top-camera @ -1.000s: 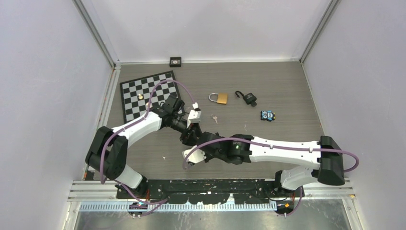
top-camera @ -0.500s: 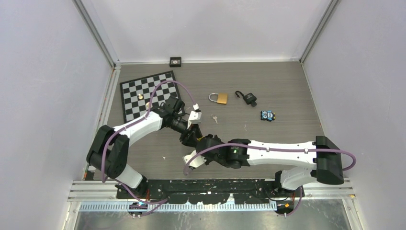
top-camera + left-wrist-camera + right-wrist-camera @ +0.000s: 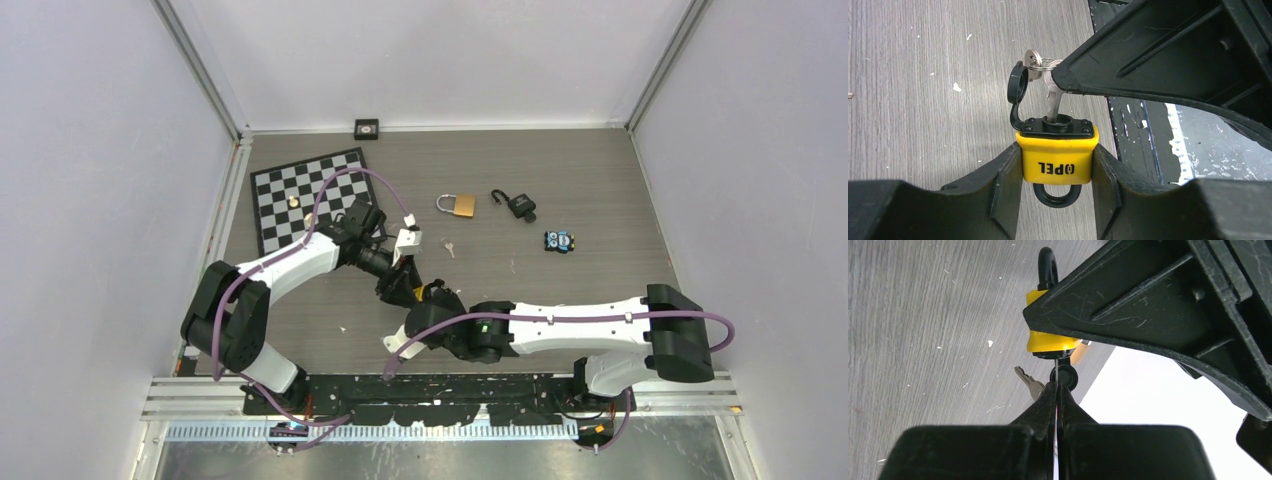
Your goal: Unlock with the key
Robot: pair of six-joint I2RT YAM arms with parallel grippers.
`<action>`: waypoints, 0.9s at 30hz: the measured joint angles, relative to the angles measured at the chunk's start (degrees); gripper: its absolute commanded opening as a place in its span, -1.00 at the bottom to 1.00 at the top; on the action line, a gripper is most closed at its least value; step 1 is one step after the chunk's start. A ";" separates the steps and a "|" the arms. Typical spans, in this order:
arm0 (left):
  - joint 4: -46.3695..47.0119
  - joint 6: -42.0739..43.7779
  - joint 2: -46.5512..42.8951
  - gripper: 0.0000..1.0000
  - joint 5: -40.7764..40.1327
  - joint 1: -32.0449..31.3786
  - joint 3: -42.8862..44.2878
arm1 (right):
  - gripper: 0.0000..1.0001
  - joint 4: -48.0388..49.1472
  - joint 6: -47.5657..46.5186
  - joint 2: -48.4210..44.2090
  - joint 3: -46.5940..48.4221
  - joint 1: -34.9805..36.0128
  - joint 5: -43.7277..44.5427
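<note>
Left wrist view: the left gripper (image 3: pixel 1057 172) is clamped across the flanks of the yellow padlock (image 3: pixel 1057 152). The lock is held off the table (image 3: pixel 923 75), with the keyway facing away and the shackle (image 3: pixel 1057 196) toward the wrist, apparently not yet released. The right gripper (image 3: pixel 1057 392) is pinched shut on the head of the key (image 3: pixel 1053 105), whose blade is seated in the keyway beside the flipped-open dust cap (image 3: pixel 1017 86). A spare key (image 3: pixel 1033 57) hangs from the same ring. For the turn, rotation is best applied strictly about the blade's axis. The body clamp should be kept firm as counter-torque, and no sideways load allowed that could bend or unseat the blade.
</note>
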 measured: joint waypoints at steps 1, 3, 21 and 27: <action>0.02 -0.22 0.00 -1.00 0.02 0.00 0.00 | -0.99 -0.22 0.61 0.00 0.22 0.00 -0.13; 0.02 -0.39 0.00 -1.00 0.07 0.00 0.00 | -0.99 -0.83 1.68 0.00 0.87 0.00 -0.68; -0.26 -0.63 0.02 -1.00 0.52 -0.04 0.00 | -0.99 -2.75 4.87 -0.68 2.10 -0.04 -3.52; -0.26 -0.63 0.04 -1.00 0.96 -0.11 0.00 | -0.99 -3.21 4.50 -2.08 1.51 -0.04 -5.14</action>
